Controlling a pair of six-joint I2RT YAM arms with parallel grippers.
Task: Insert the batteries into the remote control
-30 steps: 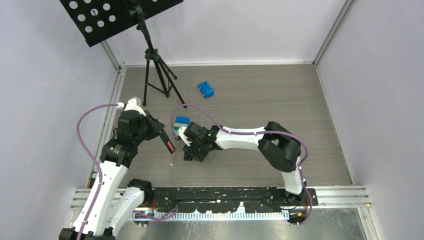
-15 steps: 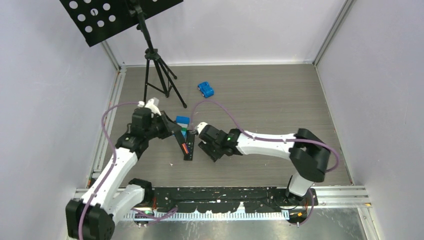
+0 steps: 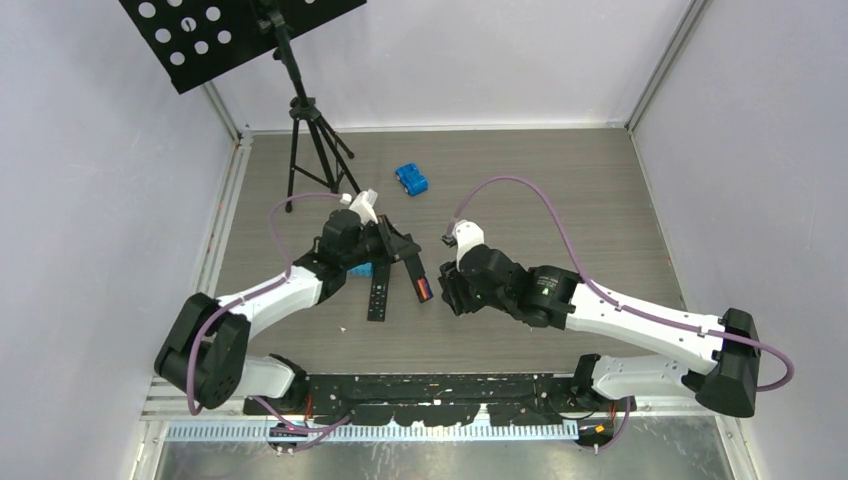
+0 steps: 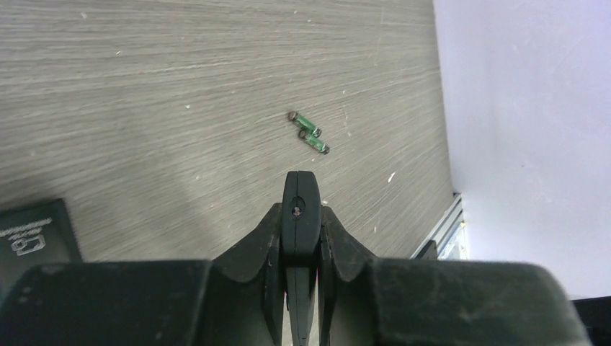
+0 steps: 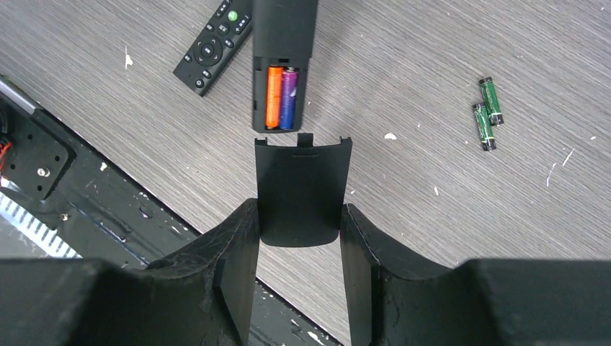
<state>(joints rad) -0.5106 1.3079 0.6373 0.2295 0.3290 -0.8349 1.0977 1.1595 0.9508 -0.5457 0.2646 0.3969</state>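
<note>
My left gripper (image 3: 412, 268) is shut on the black remote control (image 3: 418, 280) and holds it above the table; in the left wrist view the remote (image 4: 299, 209) sits edge-on between the fingers. In the right wrist view its open recess holds an orange battery (image 5: 274, 96) and a blue-purple battery (image 5: 290, 98). My right gripper (image 5: 299, 216) is shut on the black battery cover (image 5: 301, 189), just short of the recess. Two dark green batteries (image 5: 488, 114) lie on the table, and also show in the left wrist view (image 4: 310, 133).
A second remote with buttons (image 3: 378, 296) lies on the table by the left arm, also in the right wrist view (image 5: 214, 45). A blue box (image 3: 360, 269) sits under the left wrist. A blue toy car (image 3: 411, 179) and a tripod stand (image 3: 312, 140) stand at the back.
My left arm swung right to the table's middle, carrying the remote. My right arm drew back to the right with the cover, uncovering the second remote on the table.
</note>
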